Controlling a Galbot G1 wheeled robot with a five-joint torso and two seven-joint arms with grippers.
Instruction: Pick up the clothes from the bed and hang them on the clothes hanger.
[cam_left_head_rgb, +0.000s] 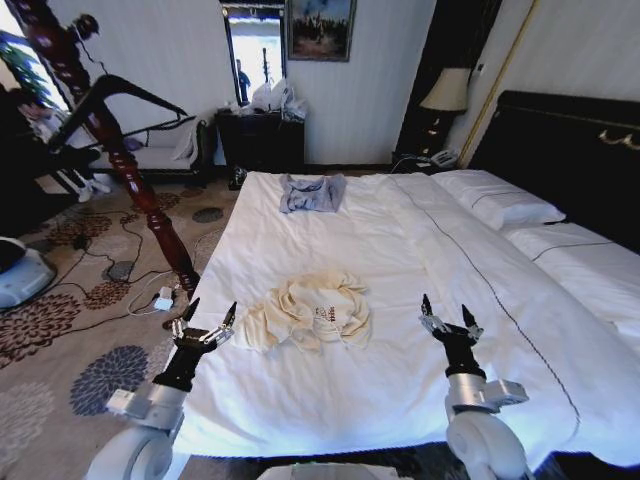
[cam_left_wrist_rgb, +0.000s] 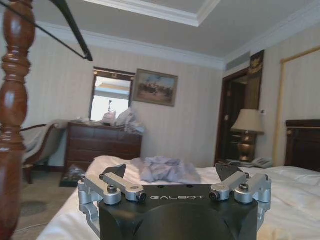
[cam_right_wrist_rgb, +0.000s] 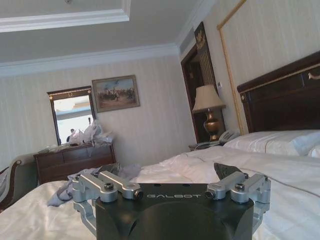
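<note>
Both tools, left tool (cam_left_head_rgb: 208, 318) and right tool (cam_left_head_rgb: 447, 316), hovered spread apart over the bed (cam_left_head_rgb: 400, 260), flanking the crumpled cream shirt (cam_left_head_rgb: 312, 310), we saw.

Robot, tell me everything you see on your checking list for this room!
Surface: bed, white sheets, white pillows by the black headboard.
Job's things: cream clothes crumpled on the bed's near part; black clothes hanger hooked on the reddish-brown pole stand beside the bed.
Clutter: grey-blue garment on the bed's far part.
Grippers: left gripper over the bed's edge, beside the clothes, jaws open; right gripper above the sheet on the other side of them, jaws open. Both empty.
Cables: cords and a plug strip on the carpet.
Surroundings: dresser, mirror, painting, lamp, telephone.
</note>
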